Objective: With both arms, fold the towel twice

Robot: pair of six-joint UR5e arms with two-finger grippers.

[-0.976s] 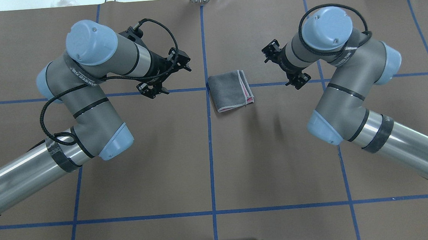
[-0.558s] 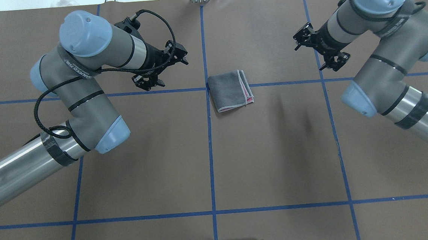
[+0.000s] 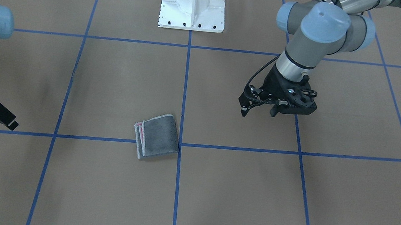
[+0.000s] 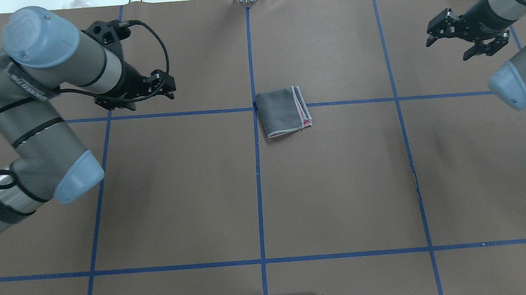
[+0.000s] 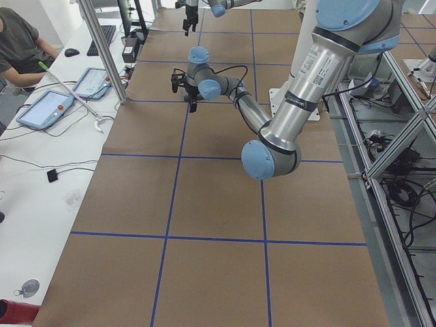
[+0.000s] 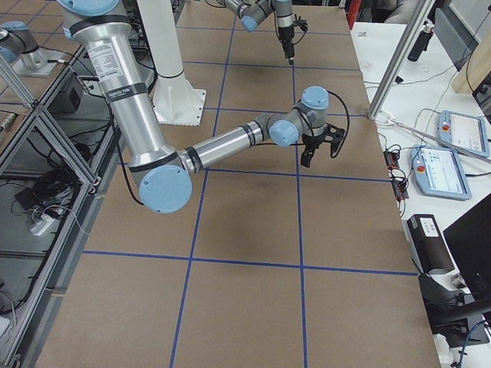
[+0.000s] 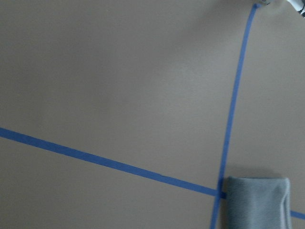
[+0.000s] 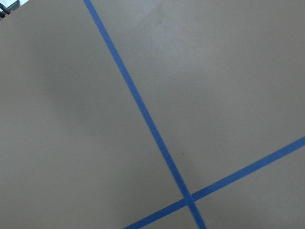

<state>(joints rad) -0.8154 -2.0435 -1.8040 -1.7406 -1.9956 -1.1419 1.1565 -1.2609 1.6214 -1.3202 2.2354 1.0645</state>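
Now the towel (image 4: 281,111) is lying folded, grey up, mid-table (image 4: 339,184); left gripper (image 3: 258,113) and right gripper (image 4: 448,49) are hovering well apart from it, both claws spread.

Towel (image 4: 282,112), folded small, grey face up, pink peeking at one edge, lying flat

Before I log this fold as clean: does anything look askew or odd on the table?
Slightly. The towel lies folded but rotated against the blue tape grid, and its layers don't line up: pink edges peek out along one side.
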